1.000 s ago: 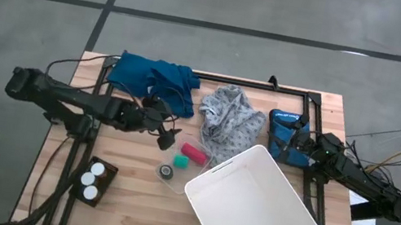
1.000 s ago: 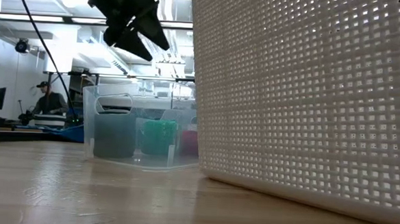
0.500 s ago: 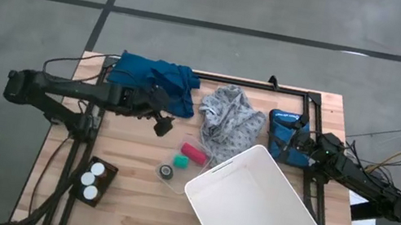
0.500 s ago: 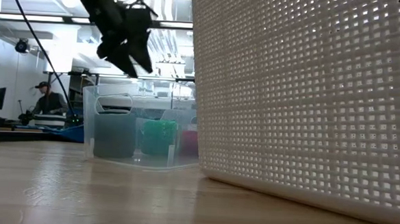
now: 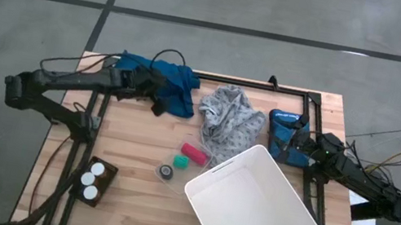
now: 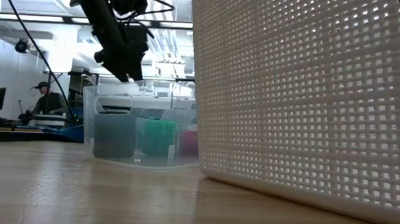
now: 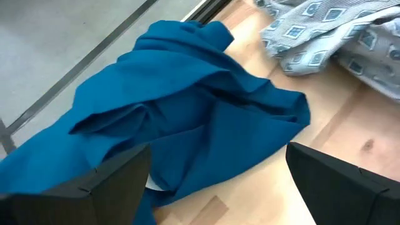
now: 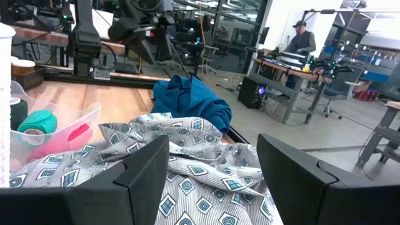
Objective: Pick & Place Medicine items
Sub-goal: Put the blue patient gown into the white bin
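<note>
Three white round caps (image 5: 93,180) show in a dark holder near the table's near left corner; these are the pill bottles seen from above, and their bodies are hidden. My left gripper (image 5: 158,108) (image 7: 219,150) (image 6: 123,70) hovers open over the near edge of the blue cloth (image 5: 153,78) (image 7: 187,106), far from the bottles. My right gripper (image 5: 291,147) (image 8: 212,147) waits open at the table's right side, facing the grey patterned cloth (image 5: 228,117) (image 8: 187,181). Neither gripper touches anything.
A large white mesh basket (image 5: 257,214) (image 6: 303,97) fills the near right of the table. A clear container (image 5: 174,170) (image 6: 137,133) holds green, pink and grey rolls in the middle. A blue pouch (image 5: 282,129) lies by my right gripper. A black frame runs along the far edge.
My left gripper has drawn back from above the clear container toward the table's far left, ending over the blue cloth's near edge. The arm has swung with it toward the far edge. Nothing on the table has moved.
</note>
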Controlling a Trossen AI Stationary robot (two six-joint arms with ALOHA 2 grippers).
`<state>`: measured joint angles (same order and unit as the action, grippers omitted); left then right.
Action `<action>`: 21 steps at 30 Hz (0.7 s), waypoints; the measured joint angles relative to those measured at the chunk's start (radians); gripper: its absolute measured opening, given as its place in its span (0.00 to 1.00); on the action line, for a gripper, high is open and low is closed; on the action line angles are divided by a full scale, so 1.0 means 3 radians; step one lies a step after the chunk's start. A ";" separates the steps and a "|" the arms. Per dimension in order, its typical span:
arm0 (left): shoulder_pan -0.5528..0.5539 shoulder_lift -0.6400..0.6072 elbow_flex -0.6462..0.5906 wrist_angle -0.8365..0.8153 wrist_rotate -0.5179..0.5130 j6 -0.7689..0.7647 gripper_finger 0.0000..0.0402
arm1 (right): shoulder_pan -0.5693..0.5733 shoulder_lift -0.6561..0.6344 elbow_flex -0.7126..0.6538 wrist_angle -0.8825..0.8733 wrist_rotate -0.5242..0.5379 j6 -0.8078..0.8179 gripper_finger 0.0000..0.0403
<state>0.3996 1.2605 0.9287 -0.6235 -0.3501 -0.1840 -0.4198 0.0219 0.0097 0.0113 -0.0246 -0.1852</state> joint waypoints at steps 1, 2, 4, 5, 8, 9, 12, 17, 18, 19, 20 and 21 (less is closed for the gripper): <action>0.0033 0.0000 0.0000 0.0001 0.0007 0.0030 0.93 | 0.0000 0.0000 -0.0001 0.0000 0.0000 0.0005 0.60; 0.0057 0.0000 0.0000 0.0006 0.0012 0.0053 0.93 | 0.0000 0.0000 0.0000 0.0001 0.0000 0.0005 0.60; 0.0090 0.0000 0.0000 0.0009 0.0012 0.0108 0.93 | 0.0000 0.0000 0.0000 0.0000 0.0000 -0.0002 0.60; 0.0096 0.0000 0.0000 0.0009 0.0012 0.0150 0.93 | 0.0000 0.0000 0.0000 0.0000 0.0000 0.0003 0.60; 0.0097 0.0000 0.0001 0.0055 0.0014 0.0221 0.92 | 0.0000 0.0000 0.0000 0.0000 0.0000 -0.0003 0.60; 0.0095 0.0000 0.0003 0.0063 0.0025 0.0233 0.92 | 0.0000 0.0000 -0.0001 0.0000 0.0000 -0.0001 0.60; 0.0128 0.0002 0.0004 0.0072 0.0119 0.0241 0.92 | 0.0000 0.0000 0.0000 0.0000 0.0000 -0.0003 0.60; 0.0142 0.0187 0.0040 0.0057 0.0360 0.0199 0.91 | 0.0001 0.0001 -0.0001 0.0001 0.0001 -0.0003 0.60; 0.0148 0.0249 0.0070 0.0053 0.0358 0.0220 0.91 | 0.0001 0.0000 -0.0001 0.0000 0.0000 -0.0001 0.60; 0.0166 0.0312 0.0108 0.0046 0.0351 0.0259 0.91 | 0.0001 0.0000 -0.0001 0.0000 0.0000 0.0004 0.60; 0.0189 0.0378 0.0156 0.0008 0.0337 0.0290 0.91 | 0.0001 0.0002 0.0000 0.0000 0.0000 0.0004 0.60; 0.0214 0.0454 0.0219 -0.0042 0.0312 0.0317 0.91 | 0.0001 0.0002 0.0000 0.0000 0.0001 0.0002 0.60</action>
<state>0.4639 1.3966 0.9944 -0.6362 -0.2566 -0.0889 -0.4194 0.0225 0.0095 0.0113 -0.0244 -0.1847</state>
